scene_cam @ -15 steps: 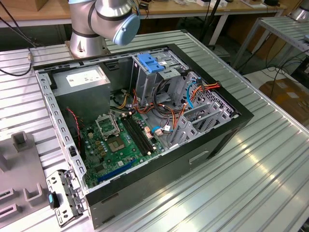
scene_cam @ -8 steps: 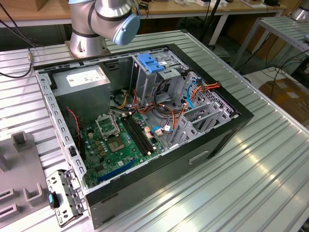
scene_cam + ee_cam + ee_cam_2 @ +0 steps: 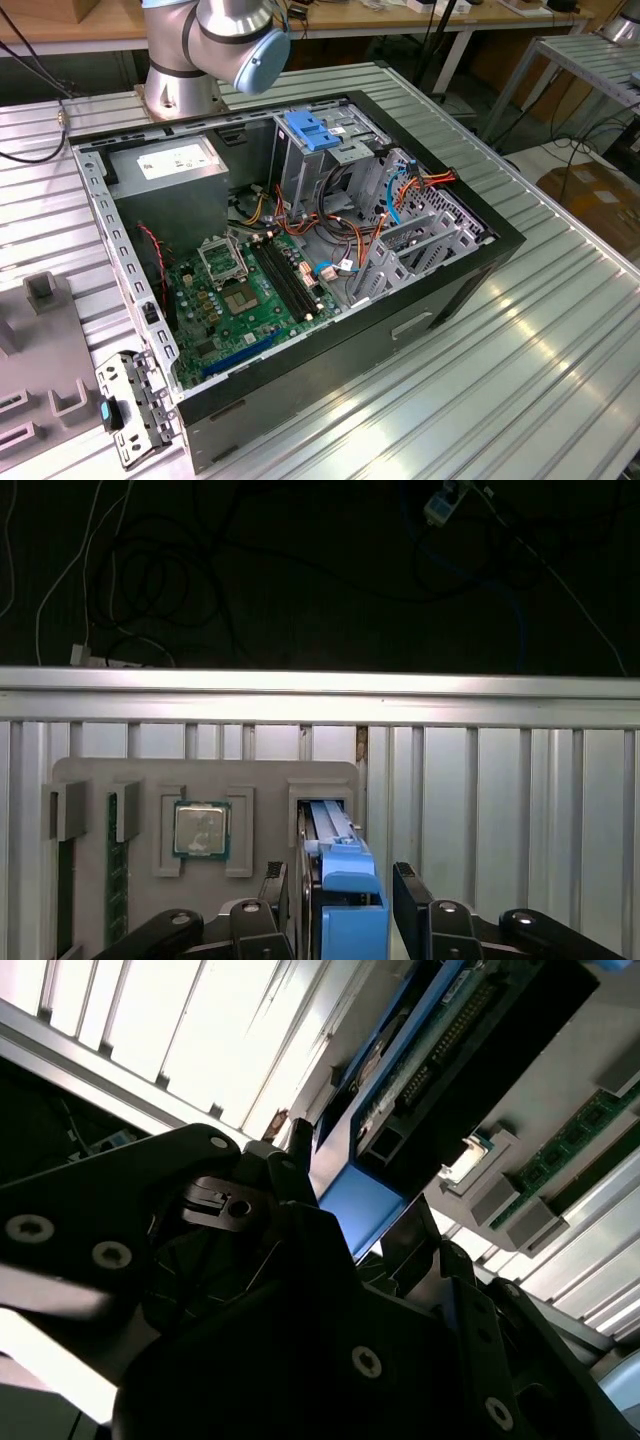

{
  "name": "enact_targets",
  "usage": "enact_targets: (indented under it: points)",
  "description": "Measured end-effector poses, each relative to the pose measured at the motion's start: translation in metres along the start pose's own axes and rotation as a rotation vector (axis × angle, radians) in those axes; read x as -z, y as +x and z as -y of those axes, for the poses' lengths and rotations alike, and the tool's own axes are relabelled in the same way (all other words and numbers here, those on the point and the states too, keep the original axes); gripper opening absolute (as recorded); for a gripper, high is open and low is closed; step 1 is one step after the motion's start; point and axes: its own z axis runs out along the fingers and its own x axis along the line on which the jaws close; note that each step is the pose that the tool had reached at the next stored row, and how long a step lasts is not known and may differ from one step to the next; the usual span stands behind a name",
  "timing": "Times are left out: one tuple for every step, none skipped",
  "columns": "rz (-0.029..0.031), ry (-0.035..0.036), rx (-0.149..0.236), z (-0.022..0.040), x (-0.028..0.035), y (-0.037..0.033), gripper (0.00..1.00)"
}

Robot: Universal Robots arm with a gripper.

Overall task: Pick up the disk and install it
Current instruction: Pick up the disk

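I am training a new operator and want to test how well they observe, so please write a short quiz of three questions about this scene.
1. True or false: the disk stands on edge in a slot of the grey holder tray.
2. Multiple choice: what lies in the tray recess beside the disk? A) a processor chip B) a fan C) a screwdriver
3. Short answer: where do the fingers of the gripper stand relative to the disk?
Key: 1 true. 2 A. 3 one on each side of it, open, with a narrow gap showing at one finger.
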Motion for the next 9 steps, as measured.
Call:
enact_targets:
  points:
    - [0.0002,0.0005,0.000,0.0001,-0.0008,0.0000,0.54]
    - [0.0002,0.0003,0.000,0.0000,-0.0016,0.0000,0.54]
    - [0.0001,0.0000,0.000,0.0000,-0.0021,0.0000,0.54]
    - [0.0000,-0.0001,0.000,0.0000,-0.0022,0.0000,0.54]
    - [-0.0001,-0.0002,0.000,0.0000,-0.0021,0.0001,0.54]
    - [-0.0001,-0.0002,0.000,0.0000,-0.0023,0.0001,0.54]
    - [0.0000,0.0000,0.000,0.0001,-0.0026,0.0001,0.54]
    - [0.0001,0.0002,0.000,0.0001,-0.0030,0.0001,0.54]
    - [0.0001,0.0003,0.000,0.0001,-0.0035,0.0001,0.54]
